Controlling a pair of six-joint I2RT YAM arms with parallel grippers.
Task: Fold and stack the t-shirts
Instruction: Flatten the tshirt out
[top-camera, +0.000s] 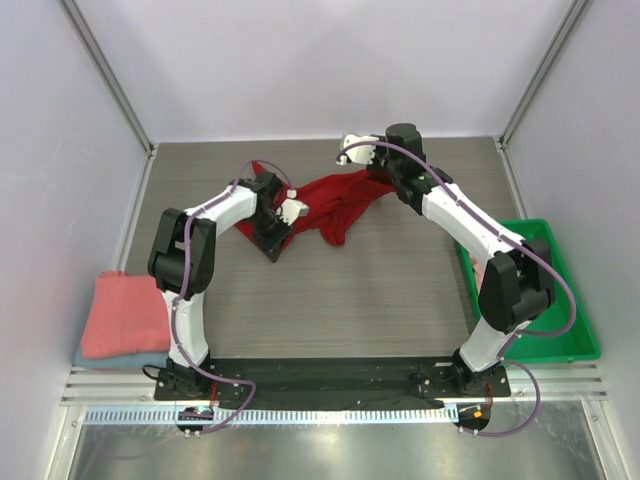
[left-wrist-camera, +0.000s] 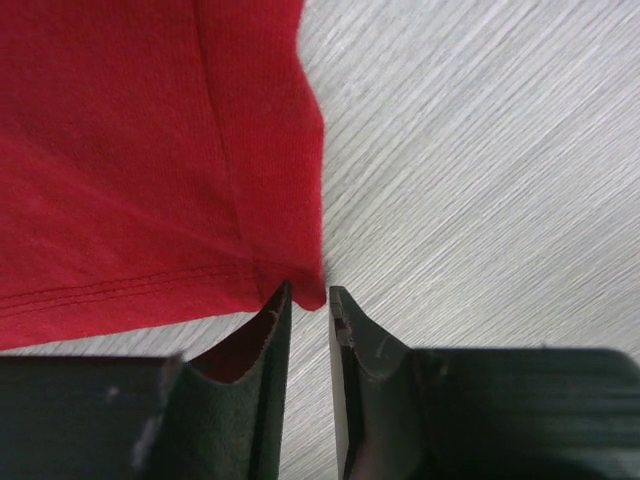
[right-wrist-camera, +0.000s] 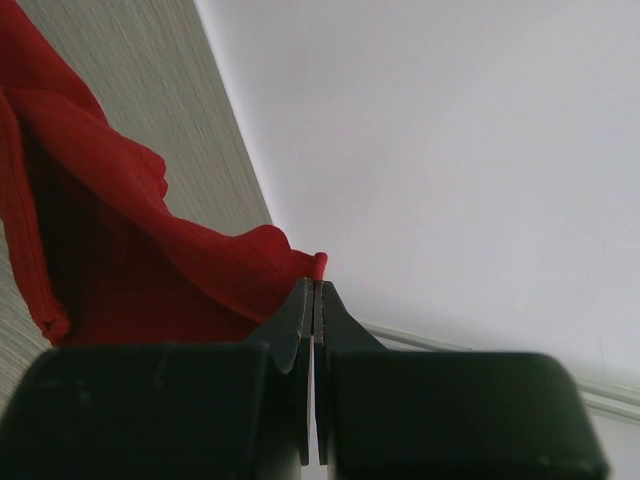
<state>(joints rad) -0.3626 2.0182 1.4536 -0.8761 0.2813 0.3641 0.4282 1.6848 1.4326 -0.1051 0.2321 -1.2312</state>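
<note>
Two robot arms reach out from the near edge of a grey, wood-grained table (top-camera: 380, 290) toward a single red shirt (top-camera: 335, 200). Back from the left gripper (left-wrist-camera: 310, 295) and off to its left, at the table's near corner, folded pink shirts (top-camera: 125, 310) lie stacked on a blue-grey shirt (top-camera: 110, 358), whose edge shows beneath them. Back from the right gripper (right-wrist-camera: 316, 285) and off to its right, a green tray (top-camera: 570, 350) sits along the table's side. A scrap of pink shows inside it by the arm, too small to make out.

Between the two grippers the red shirt lies rumpled and unfolded, well apart from the stack. The left gripper hangs low over the table at the shirt's left end, its fingers a little apart. Its wrist camera shows a hemmed corner of the red cloth right at the fingertips, at the mouth of the narrow gap, with no clamp on it to be seen. The rest of the cloth spreads ahead and to the left of those fingers, and the table's grain runs off to their right.

Farther out, the right gripper is pinched tight on the shirt's other end, with a small fold of red poking past its closed tips. From there the cloth drapes away to that gripper's left, down onto the table. Beyond the gripper stands the pale back wall (right-wrist-camera: 450, 150).
</note>
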